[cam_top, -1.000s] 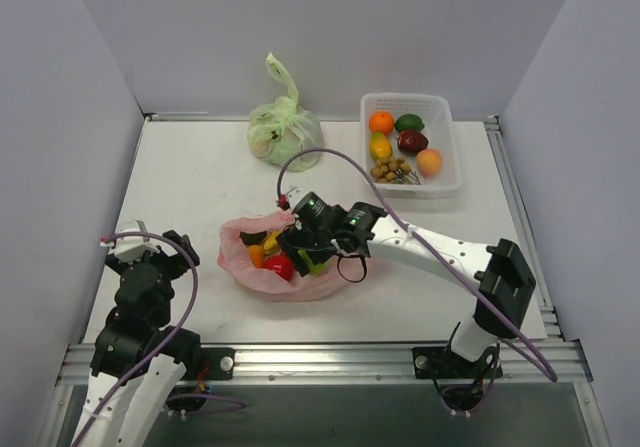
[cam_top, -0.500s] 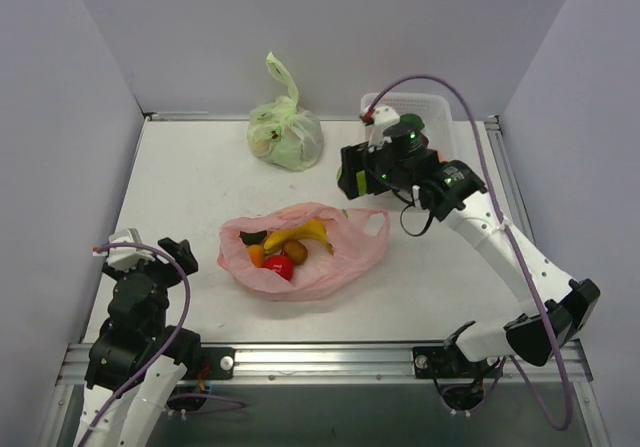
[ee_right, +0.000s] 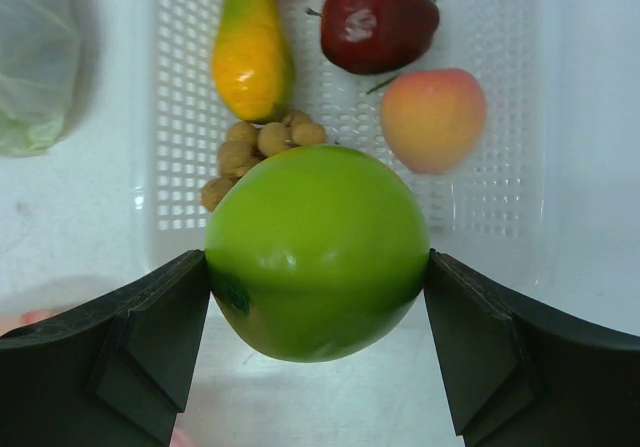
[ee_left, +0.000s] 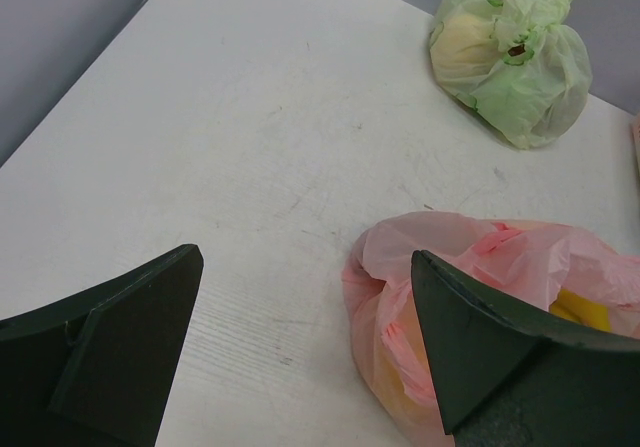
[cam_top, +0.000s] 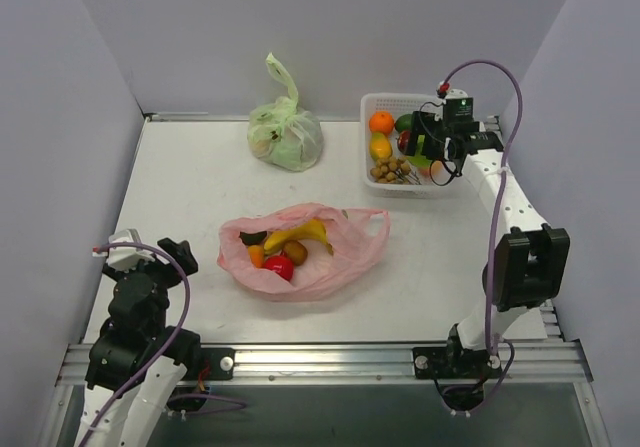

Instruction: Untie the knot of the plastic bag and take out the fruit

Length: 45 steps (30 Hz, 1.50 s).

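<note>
Right tool (ee_right: 316,267) grips a green apple (ee_right: 310,217) between widely spread jaws, right above the white basket (cam_top: 448,117). Left tool (ee_left: 305,257) gapes wide, empty, over the worktop (cam_top: 190,187). The plastic bag (cam_top: 335,259) lies open mid-worktop, bananas (cam_top: 300,234) and a red apple (cam_top: 279,266) inside.

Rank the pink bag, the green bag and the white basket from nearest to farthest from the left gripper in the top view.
1. Pink bag, right of the left gripper.
2. Green bag, back middle.
3. White basket, back right.
</note>
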Motion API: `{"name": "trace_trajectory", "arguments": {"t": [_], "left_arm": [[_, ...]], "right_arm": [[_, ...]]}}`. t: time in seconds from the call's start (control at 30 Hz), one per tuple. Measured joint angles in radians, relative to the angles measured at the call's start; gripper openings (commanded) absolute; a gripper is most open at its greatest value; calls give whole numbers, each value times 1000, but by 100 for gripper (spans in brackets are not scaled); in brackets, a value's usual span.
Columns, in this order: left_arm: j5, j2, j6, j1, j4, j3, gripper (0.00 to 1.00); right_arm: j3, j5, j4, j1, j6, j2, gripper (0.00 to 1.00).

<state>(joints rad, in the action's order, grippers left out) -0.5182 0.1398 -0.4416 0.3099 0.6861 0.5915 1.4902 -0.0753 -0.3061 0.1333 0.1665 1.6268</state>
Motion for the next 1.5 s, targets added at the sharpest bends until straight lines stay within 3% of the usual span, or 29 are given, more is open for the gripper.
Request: {"name": "trace_trajectory", "arguments": {"t": [0.2,0.23,0.33,0.43,0.67,0.77,0.93,1.13,1.5], "left_arm": [[0,8,0,-10,1,0,96],[0,10,-1,-13,1,0,96],[0,19,-1,-20,2,0,96],[5,32,-1,-33,1,0,96],[37,42,0,-58,0,0,96],[48,48,0,-64,-1,0,96],[59,50,0,-64,-1,0,96],[66,53,0,-64,-2,0,96],[86,89,0,-64,-1,0,96]], "right_arm": [[-17,4,37,-95,45,138,62],[-17,3,40,-105,49,155,72],[-17,2,58,-132,61,206,89],[-17,-6,60,-136,70,236,100],[-31,-19,63,-117,71,178,100],[-64,-18,52,-89,63,74,100],[-123,-39,37,37,39,-137,96],[-199,-89,27,291,30,-320,92],[-323,-142,107,696,122,-248,90]]}}
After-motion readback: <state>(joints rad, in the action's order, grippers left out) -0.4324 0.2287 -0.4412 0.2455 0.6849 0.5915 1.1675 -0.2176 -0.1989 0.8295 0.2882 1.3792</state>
